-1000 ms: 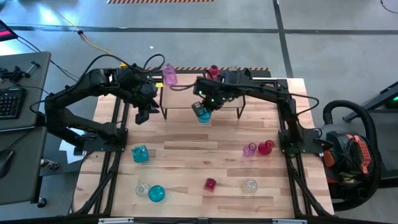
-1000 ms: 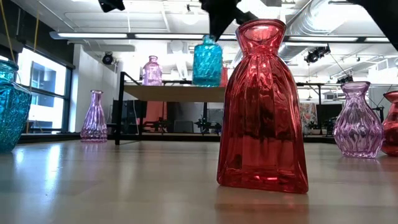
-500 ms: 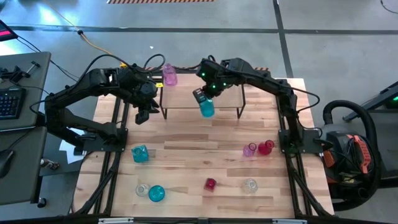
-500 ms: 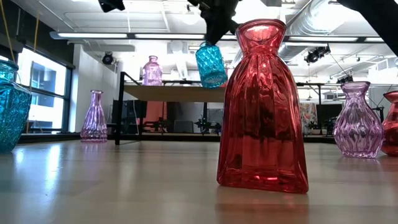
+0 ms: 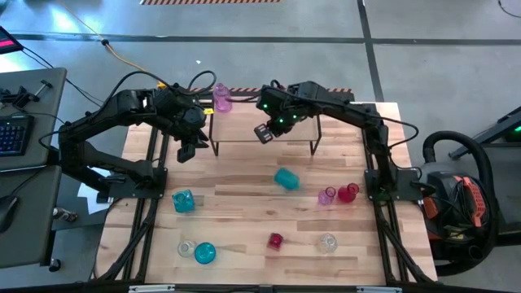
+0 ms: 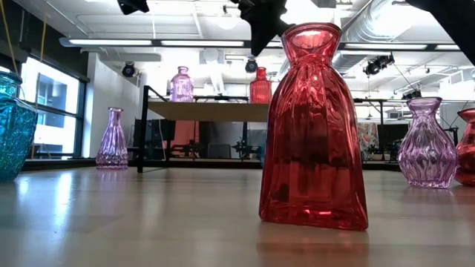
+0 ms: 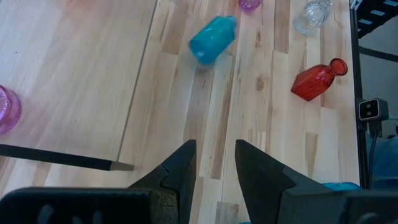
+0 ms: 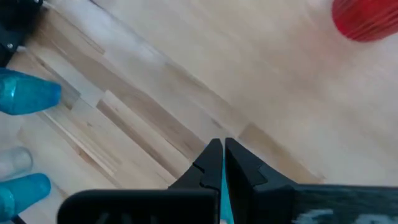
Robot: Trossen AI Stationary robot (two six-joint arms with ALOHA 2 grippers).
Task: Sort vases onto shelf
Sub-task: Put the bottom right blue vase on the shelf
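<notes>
Hovering clenched and empty, our right gripper (image 5: 264,133) is needing to regrasp the teal vase (image 5: 286,178) lying on the counter (image 5: 244,212) mid-frame.

We note a black computer keyboard (image 5: 14,134) on a grey side desk (image 5: 32,175) left of the table, a yellow cable (image 5: 122,59) across the grey floor, and a red-and-white hazard strip (image 5: 210,2).

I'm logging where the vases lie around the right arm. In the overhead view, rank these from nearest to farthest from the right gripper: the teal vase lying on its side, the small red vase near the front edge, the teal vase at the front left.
From the right gripper, over the shelf's front edge:
1. Teal vase on its side, mid-table, just in front of the shelf.
2. Small red vase, near the front edge.
3. Front-left teal vase, farthest.
</notes>
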